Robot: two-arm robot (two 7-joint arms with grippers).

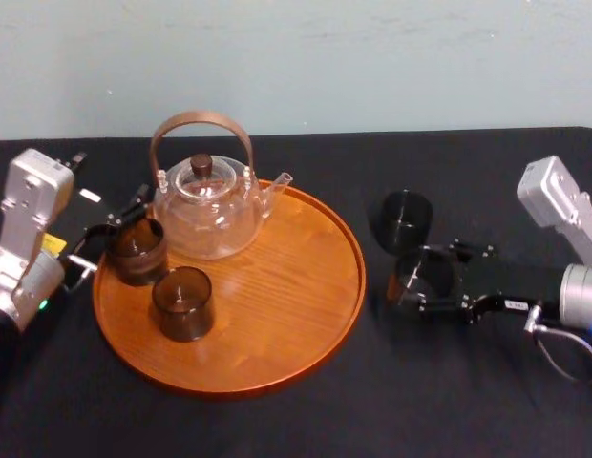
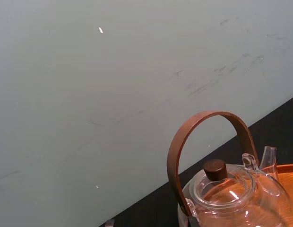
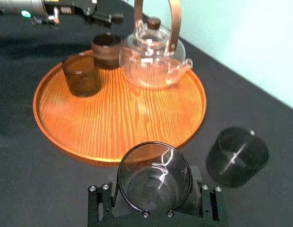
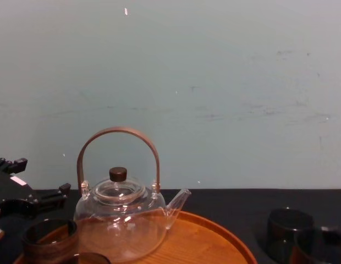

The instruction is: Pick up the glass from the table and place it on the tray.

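1. While clamped on the glass (image 3: 155, 177), treat the right gripper (image 3: 155, 201) as committed: jaws closed against the glass's wall on both sides, so no re-gripping, only a steady hold.
2. Note the starting place: the glass in the jaws just beside the right rim of the tray (image 1: 358, 277), over the black table (image 1: 468, 401) and not yet over the wood. Cannot tell whether already lifted off the cloth.
3. Raise first, then travel. Clear the low raised rim with room to spare before moving toward the robot's left; no dragging across the edge.
4. Mind the spare glass (image 1: 403, 219) standing on the table just behind the held one; draw away from it without brushing it.
5. Aim for the bare wood on the tray's right half, well apart from the teapot (image 1: 212, 205), the near tray glass (image 1: 182, 302) and the far tray glass (image 1: 136, 250).
6. Bring the glass upright before lowering. Descend slowly, seat the base flat on the wood, and open the jaws only after that; likely to tip or roll otherwise.
7. Leave the left gripper (image 1: 115, 232) out of it: parked at the tray's left edge, jaws apart, just beside the far tray glass.
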